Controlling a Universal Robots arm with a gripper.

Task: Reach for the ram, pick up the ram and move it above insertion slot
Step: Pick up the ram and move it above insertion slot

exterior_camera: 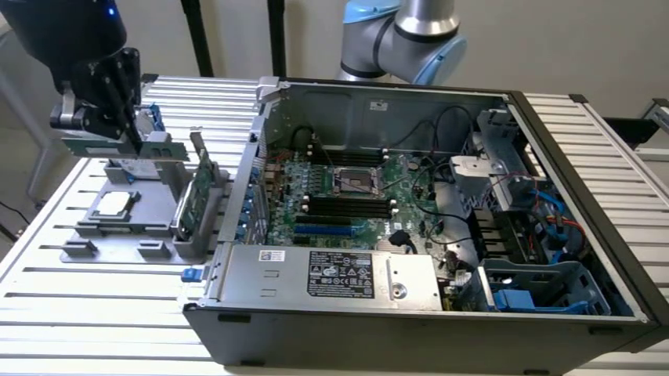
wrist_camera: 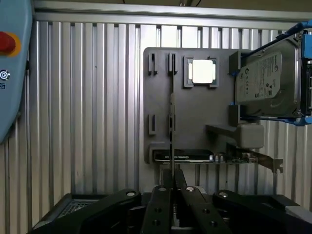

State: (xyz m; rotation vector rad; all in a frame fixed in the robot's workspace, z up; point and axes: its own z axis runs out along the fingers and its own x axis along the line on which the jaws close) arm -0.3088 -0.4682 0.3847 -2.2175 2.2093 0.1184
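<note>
Expansion card [exterior_camera: 200,196] and open PC case [exterior_camera: 418,204] sit close by; gripper [exterior_camera: 105,129] hangs above the gray holder [exterior_camera: 115,227], clamped on the ram [exterior_camera: 124,146].

A black gripper [exterior_camera: 105,117] with a flat, angular body sits below a rounded black wrist housing [exterior_camera: 74,31] that carries a small blue light. In the wrist view its black finger linkages [wrist_camera: 170,209] show round silver pivot pins. Behind the scene stands an arm joint [exterior_camera: 403,39] of silver tube with pale blue caps.
</note>
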